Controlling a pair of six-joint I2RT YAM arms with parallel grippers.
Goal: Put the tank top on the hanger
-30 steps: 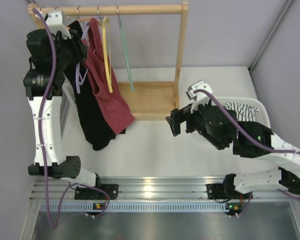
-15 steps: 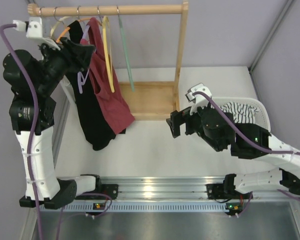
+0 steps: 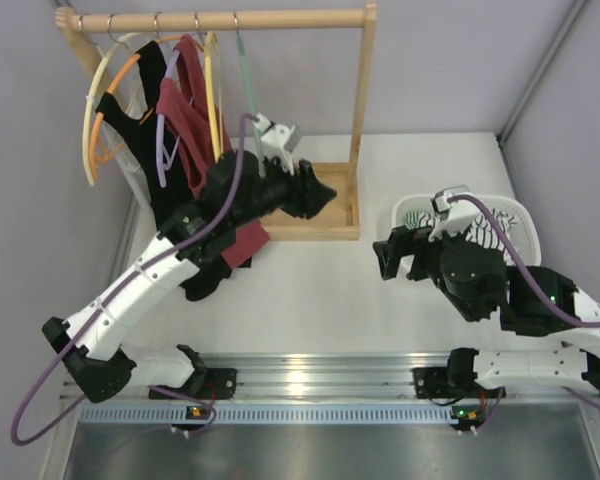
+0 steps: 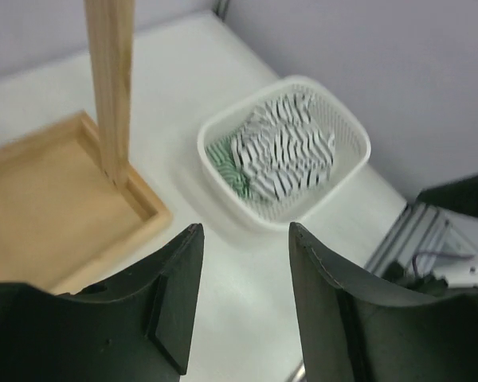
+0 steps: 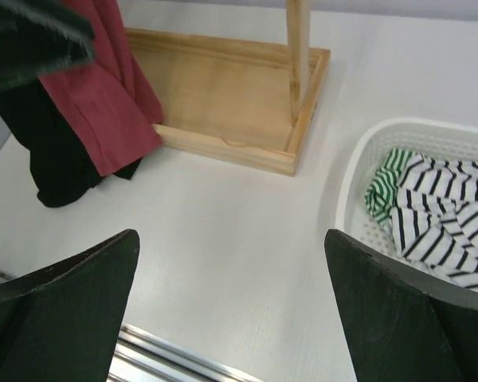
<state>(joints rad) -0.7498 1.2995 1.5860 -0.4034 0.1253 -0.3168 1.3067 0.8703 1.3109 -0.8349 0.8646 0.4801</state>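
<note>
Overhead, a white surface (image 3: 310, 285) fills the space between pale grey-lilac walls (image 3: 460, 60), with a ribbed metal rail (image 3: 310, 385) along its near edge where both arms are bolted. A wooden garment rack (image 3: 280, 18) stands at the far left on a shallow wooden tray base (image 5: 223, 95). A white slotted basket (image 3: 410, 208) sits well apart at the right, holding a black-and-white striped cloth (image 3: 480, 218) with some green fabric beside it. The tank top (image 3: 185, 135) hangs from the rack's rail, its lower hem reaching down near the tray. The hanger (image 3: 159, 150) shows at its left edge, though whether the straps sit on it cannot be told. A black garment (image 3: 170, 220) hangs just behind, a cream-and-orange hanger (image 3: 95, 110) is at the far left, and a yellow hanger (image 3: 213, 100) and a green hanger (image 3: 245, 70) are to the right. The left pincer (image 4: 243, 239) hovers over the tray base, fingers apart, holding and touching nothing. The right pincer (image 5: 231, 239) hangs over bare surface beside the basket, spread wide and empty.
</note>
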